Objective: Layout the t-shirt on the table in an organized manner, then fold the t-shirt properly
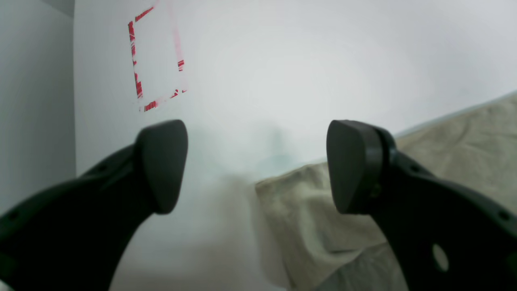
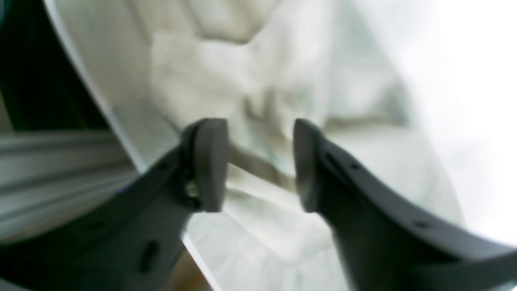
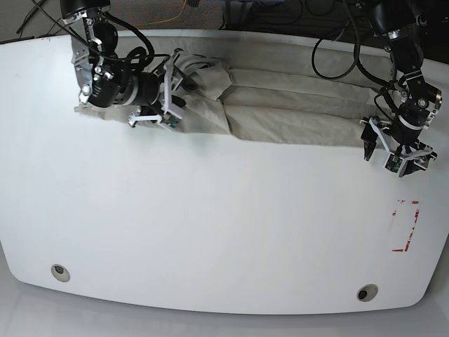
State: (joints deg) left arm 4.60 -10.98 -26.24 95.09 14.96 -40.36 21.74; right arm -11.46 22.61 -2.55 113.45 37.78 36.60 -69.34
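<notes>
The beige t-shirt (image 3: 295, 112) lies stretched in a wrinkled band along the far side of the white table (image 3: 210, 225). My right gripper (image 3: 175, 95) hovers over its bunched left end. In the right wrist view its fingers (image 2: 210, 161) stand apart, with blurred fabric (image 2: 194, 72) behind the gap and nothing pinched. My left gripper (image 3: 400, 158) sits just past the shirt's right end. In the left wrist view it is open (image 1: 258, 165) and empty, with a corner of the shirt (image 1: 323, 226) under its right finger.
A red tape rectangle (image 3: 405, 226) marks the table near the left gripper and also shows in the left wrist view (image 1: 137, 72). Two round grommet holes (image 3: 60, 272) (image 3: 366, 291) sit near the front edge. Cables (image 3: 337, 49) trail behind the table's far edge.
</notes>
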